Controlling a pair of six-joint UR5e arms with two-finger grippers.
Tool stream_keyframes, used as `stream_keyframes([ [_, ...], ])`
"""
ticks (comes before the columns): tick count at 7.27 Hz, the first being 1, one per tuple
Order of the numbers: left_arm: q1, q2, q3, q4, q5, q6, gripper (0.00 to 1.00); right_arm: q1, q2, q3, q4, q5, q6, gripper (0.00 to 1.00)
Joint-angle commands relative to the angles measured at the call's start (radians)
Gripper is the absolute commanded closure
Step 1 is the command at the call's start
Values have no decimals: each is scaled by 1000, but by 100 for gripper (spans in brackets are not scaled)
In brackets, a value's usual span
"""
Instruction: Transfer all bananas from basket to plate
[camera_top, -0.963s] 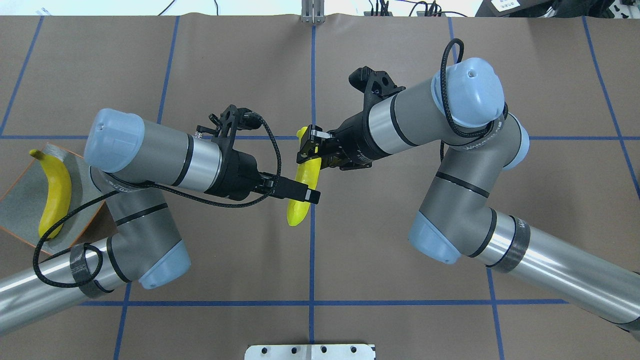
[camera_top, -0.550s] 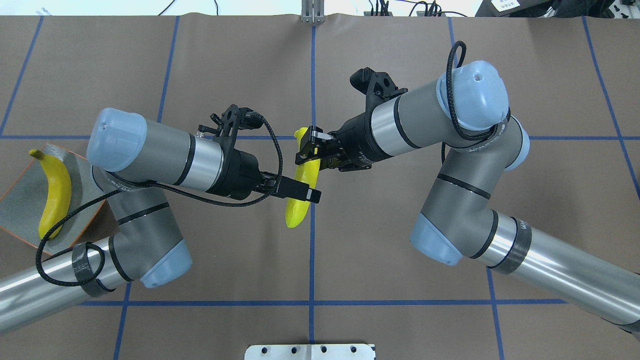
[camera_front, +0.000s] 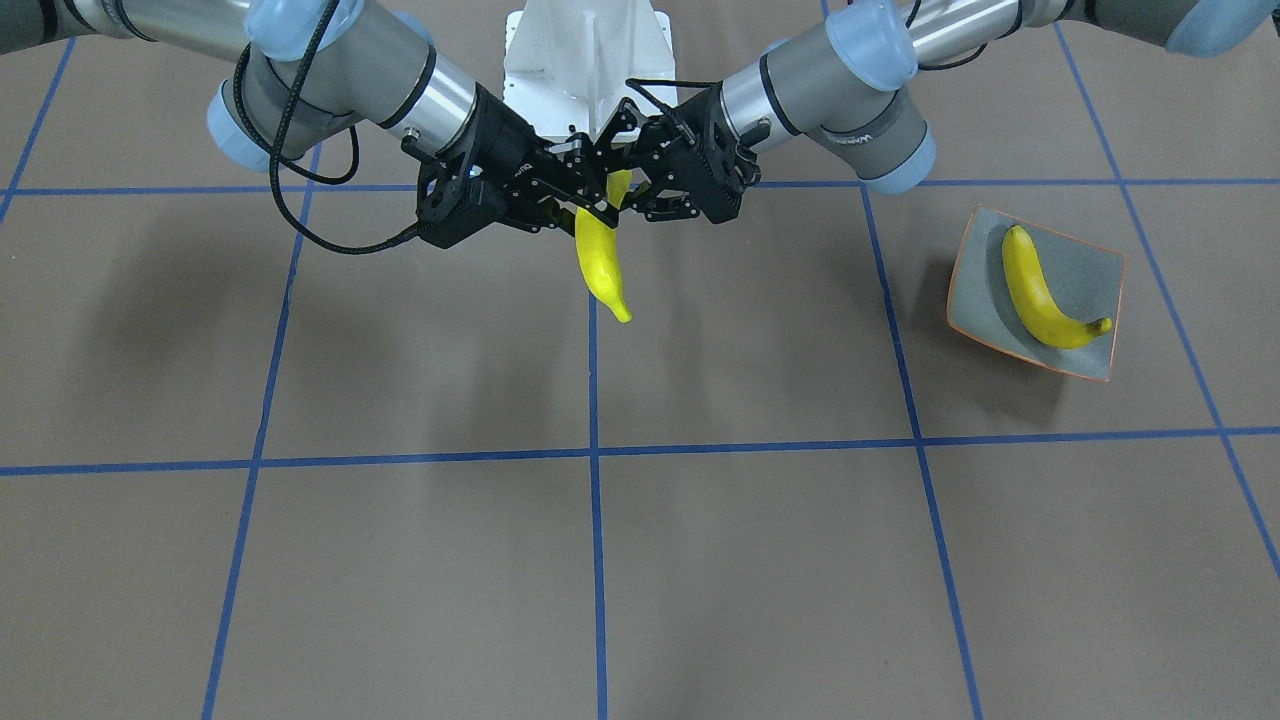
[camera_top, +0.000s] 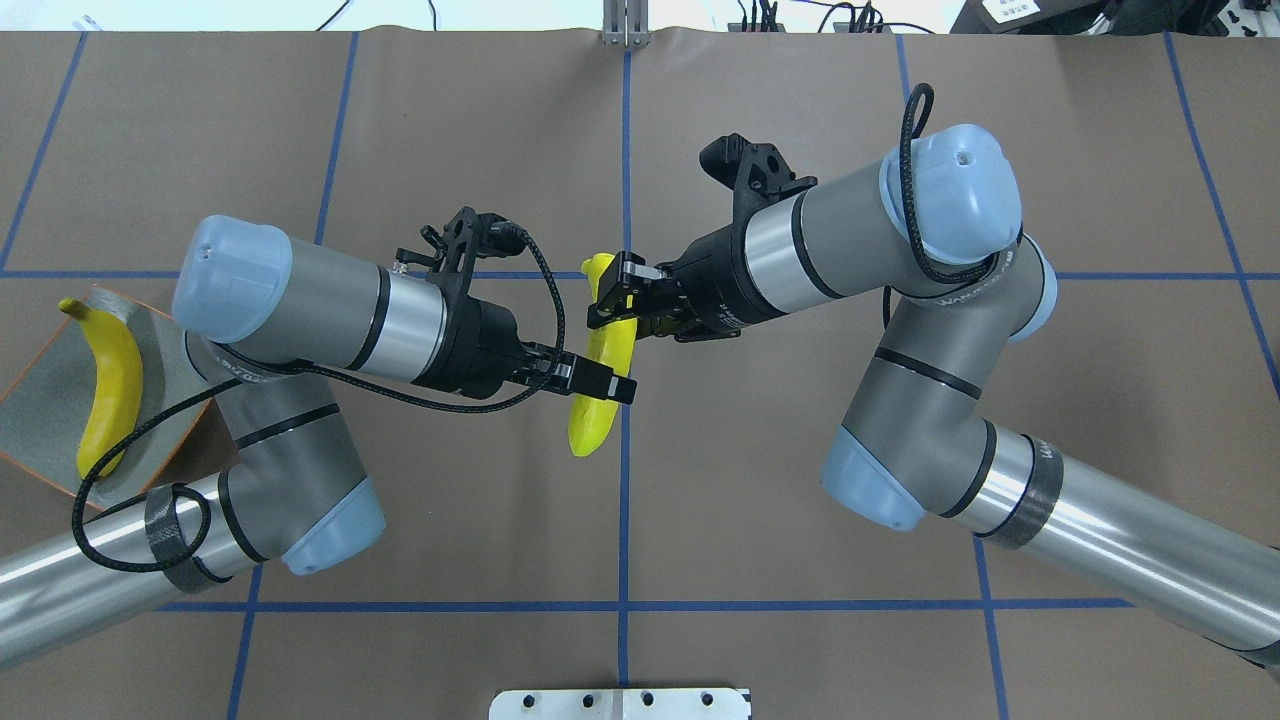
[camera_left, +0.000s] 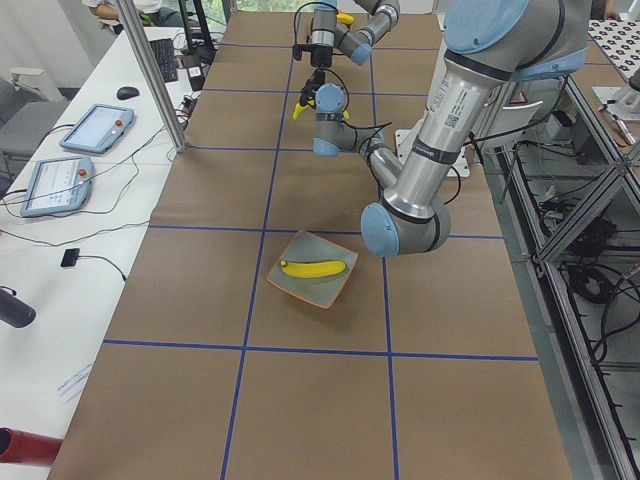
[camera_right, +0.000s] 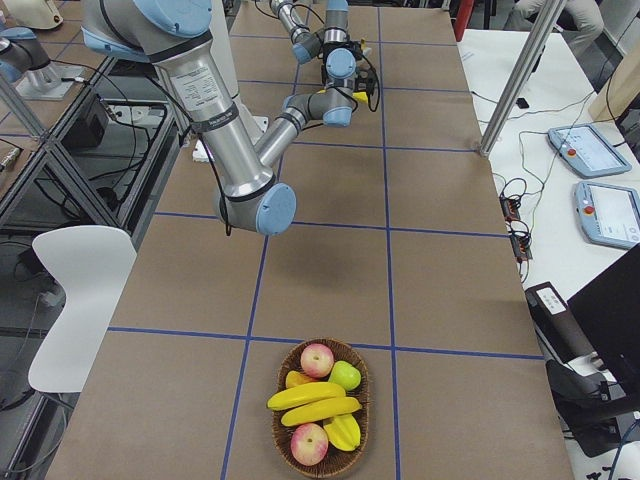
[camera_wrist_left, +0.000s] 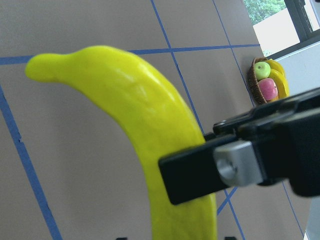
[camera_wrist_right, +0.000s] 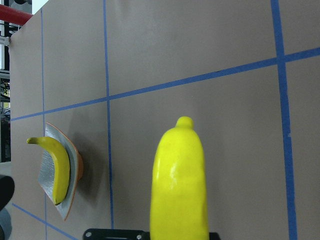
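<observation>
1 banana (camera_top: 612, 348) clamped in jaws of right gripper (camera_top: 610, 296), jaws of left gripper (camera_top: 598, 388) around it (closure hidden, unclear)

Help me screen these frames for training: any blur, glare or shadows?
Left wrist view: the held banana looms close and soft-edged. Front-facing view: diffuse arm shadows on the table. Overhead view: bright glare on the right arm's metal tube.

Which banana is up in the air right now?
The banana between the left hand and right hand; another lies on the plate, others in the basket.
</observation>
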Motion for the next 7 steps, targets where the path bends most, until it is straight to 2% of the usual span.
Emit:
stream_keyframes([
  [1,-1,3,-1,-6,0,-42,100,0,-7,2,44,-3,1,0],
  [3,-10,15,-3,9,-3,-97,100,27,-148,101,122,0,18,0],
  [4,-30,62,-9,66,-18,-119,100,53,-200,118,122,-6,18,0],
  [5,-105,96,-14,144,-87,-118,100,81,-233,115,121,-12,17,0],
  [6,-227,136,-20,219,-176,-104,100,92,-253,115,121,-36,17,0],
  [7,-269,212,-32,232,-202,-69,100,92,-277,111,121,-76,17,0],
])
